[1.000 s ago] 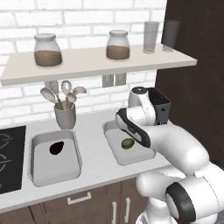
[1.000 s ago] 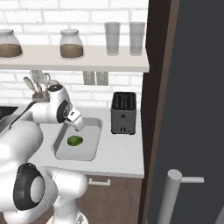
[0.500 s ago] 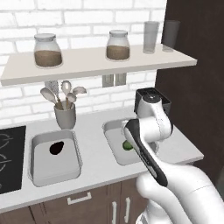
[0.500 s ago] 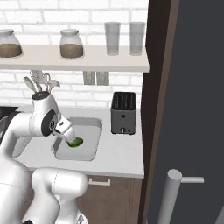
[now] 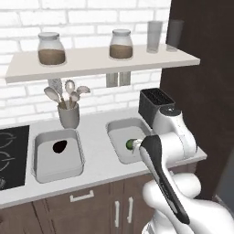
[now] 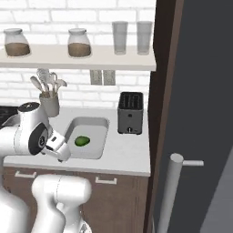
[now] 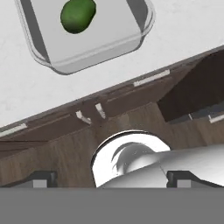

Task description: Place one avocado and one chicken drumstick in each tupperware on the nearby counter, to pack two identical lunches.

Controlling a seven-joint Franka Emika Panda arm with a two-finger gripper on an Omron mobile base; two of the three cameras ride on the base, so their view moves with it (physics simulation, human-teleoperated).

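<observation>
- The gripper (image 7: 111, 178) hangs with its jaws spread wide and nothing between them; its two small dark finger tips (image 7: 41, 178) stand far apart at the bottom of the hand view, off the front edge of the worktop (image 7: 39, 87) and over the wood floor and the robot's white base.
- Beyond that edge lies the right tupperware (image 7: 105, 41), a shallow light-grey tub with rounded corners and a wide smooth rim; the bright green avocado (image 7: 78, 15), roundish and matt, lies alone on its floor.
- From the right base view the same green avocado (image 6: 82, 141) lies near the middle of that tupperware (image 6: 98, 125), with bare tub floor around it.
- To the left of that tub, well apart across bare pale worktop (image 5: 98, 157), sits the second tupperware (image 5: 36, 153), holding the near-black, teardrop-shaped avocado (image 5: 59, 147).
- Just behind the left tub stands a grey cup of utensils (image 5: 68, 115) with spoons fanned out.
- A black toaster (image 6: 130, 113), boxy with slots on top, stands just right of the right tub, near the worktop's end at the dark tall cabinet (image 6: 200, 91).
- A white wall shelf (image 5: 100, 61) above the tubs carries two lidded jars (image 5: 50, 48) and two clear glasses (image 6: 119, 37).
- A black hob (image 5: 11, 153) borders the left tub's far side.
</observation>
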